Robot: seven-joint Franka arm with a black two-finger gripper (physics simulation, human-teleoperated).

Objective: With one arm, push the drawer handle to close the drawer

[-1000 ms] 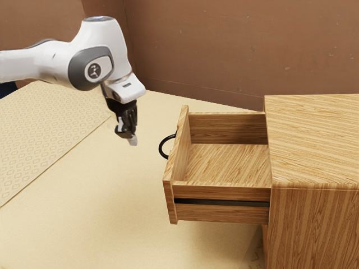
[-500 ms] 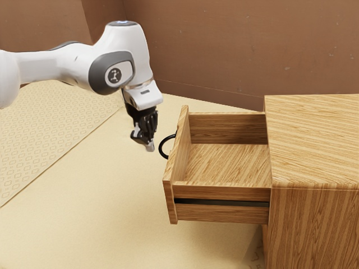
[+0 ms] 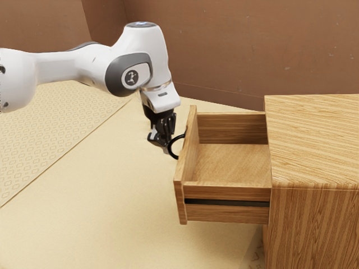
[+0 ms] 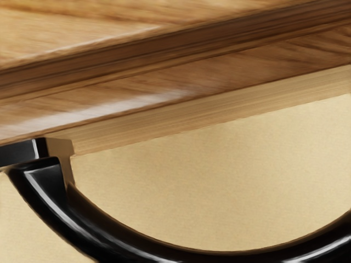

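Observation:
My gripper (image 3: 166, 148) is at the outer side of the drawer's front, right by the black ring handle (image 3: 172, 148) in the exterior view; whether it touches the handle is hard to see. The wooden drawer (image 3: 230, 162) stands partly out of its cabinet, its inside visible from above. In the wrist view the curved handle (image 4: 126, 241) lies close under my hand, joined to the drawer front (image 4: 181, 101) at one visible end.
The wooden cabinet (image 3: 314, 140) stands at the exterior view's right. A pale table surface (image 3: 101, 196) spreads below the arm and drawer, with a patterned mat (image 3: 50, 123) toward the left. A brown wall (image 3: 224, 50) rises behind.
My gripper has travelled toward the exterior view's right, up to the handle. The drawer has slid a short way toward the cabinet and stands less far out.

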